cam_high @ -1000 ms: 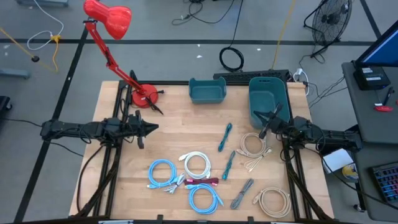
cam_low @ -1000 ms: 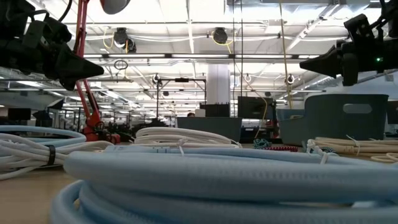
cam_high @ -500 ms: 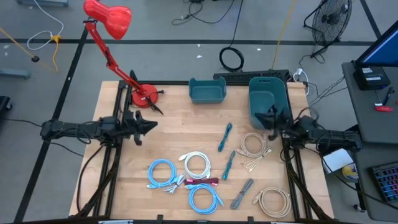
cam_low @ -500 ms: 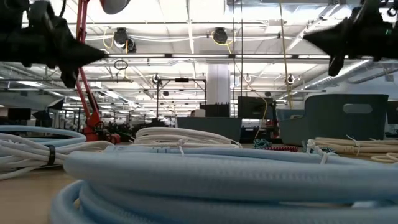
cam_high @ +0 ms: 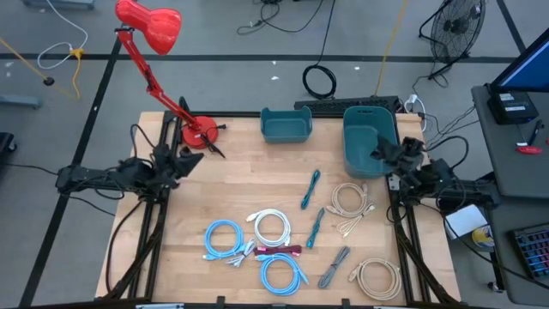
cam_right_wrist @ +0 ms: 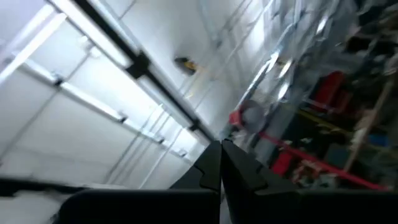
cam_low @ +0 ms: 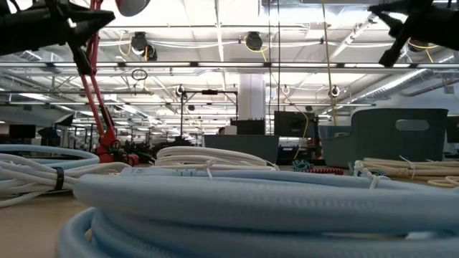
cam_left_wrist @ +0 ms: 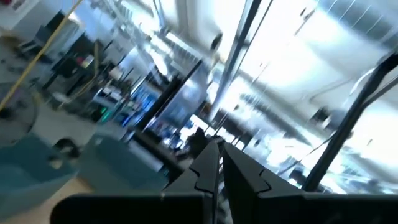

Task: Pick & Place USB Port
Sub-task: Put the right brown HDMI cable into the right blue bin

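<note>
Several coiled cables lie on the wooden table: two light-blue coils [cam_high: 223, 238] [cam_high: 281, 275], a white coil [cam_high: 270, 226], two beige coils [cam_high: 349, 199] [cam_high: 377, 276], two teal cables [cam_high: 310, 189], a grey one [cam_high: 334, 266] and a dark red one [cam_high: 279, 251]. My left gripper [cam_high: 190, 159] is shut and empty above the table's left side, tipped upward [cam_left_wrist: 219, 146]. My right gripper [cam_high: 377, 153] is shut and empty above the right side, at the tall bin's near edge, also tipped upward [cam_right_wrist: 221, 144]. Both show at the top of the low view [cam_low: 107, 16] [cam_low: 373, 11].
A small teal bin [cam_high: 286, 125] and a taller teal bin [cam_high: 369, 137] stand at the table's far edge. A red desk lamp [cam_high: 197, 133] stands at the far left corner, close to my left gripper. Bare wood lies between the arms, far of the cables.
Both grippers have risen and tipped their fingers upward, away from the table. The left has drawn back toward the table's left and far edges, near the lamp's base. The right has drawn toward the far right, at the tall bin. The cables have not moved.
</note>
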